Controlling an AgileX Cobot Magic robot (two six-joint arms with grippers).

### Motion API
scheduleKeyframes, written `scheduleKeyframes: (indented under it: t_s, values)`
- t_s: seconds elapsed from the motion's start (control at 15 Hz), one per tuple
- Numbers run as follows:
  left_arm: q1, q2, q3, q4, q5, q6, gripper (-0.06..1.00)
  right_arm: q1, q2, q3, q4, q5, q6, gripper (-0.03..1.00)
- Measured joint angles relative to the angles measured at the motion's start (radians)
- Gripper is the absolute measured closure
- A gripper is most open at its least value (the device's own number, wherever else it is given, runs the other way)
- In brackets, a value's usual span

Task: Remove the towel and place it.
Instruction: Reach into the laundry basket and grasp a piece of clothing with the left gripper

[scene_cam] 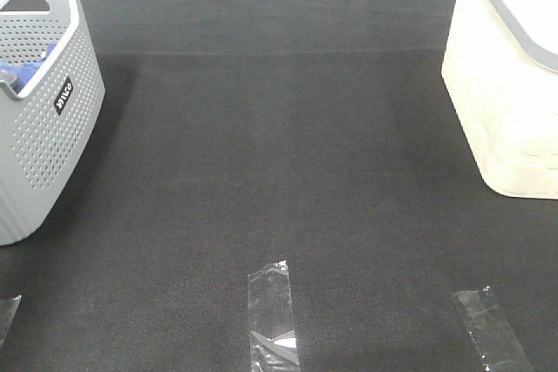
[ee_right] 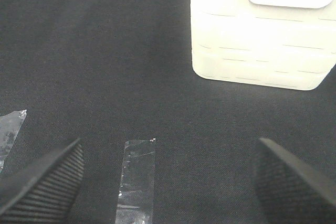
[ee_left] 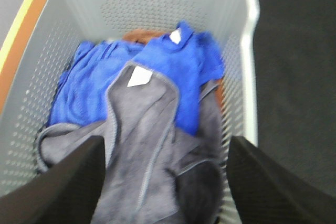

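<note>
The slate grey-blue towel (ee_left: 149, 156) lies crumpled in the grey perforated basket (ee_left: 236, 35), with a white tag near its upper fold. A bright blue cloth (ee_left: 173, 64) lies behind it, and an orange-brown cloth (ee_left: 142, 35) shows at the back. My left gripper (ee_left: 165, 182) is open and hovers above the basket, fingers spread on either side of the grey towel without touching it. In the exterior high view only the basket (scene_cam: 44, 128) shows at the far left, with a bit of blue cloth (scene_cam: 22, 71) inside; neither gripper shows there. My right gripper (ee_right: 168, 182) is open and empty above the black mat.
A cream-white bin (scene_cam: 510, 102) stands at the right edge; it also shows in the right wrist view (ee_right: 262, 35). Strips of clear tape (scene_cam: 272, 315) (scene_cam: 490, 328) lie on the black mat (scene_cam: 279, 154) near the front. An orange and yellow floor strip (ee_left: 16, 40) runs beside the basket.
</note>
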Motion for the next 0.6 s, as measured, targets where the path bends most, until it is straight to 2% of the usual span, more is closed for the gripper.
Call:
scheduleKeyframes:
  t_s: [0.2,0.6]
  values:
    - [0.000,0.212,-0.235,0.078,0.171,0.000,0.31,0.000,0.000,0.000,0.000,0.000,0.000,0.16]
    - [0.000,0.447,-0.452,0.151,0.253,0.000,0.31,0.000,0.000,0.000,0.000,0.000,0.000,0.16]
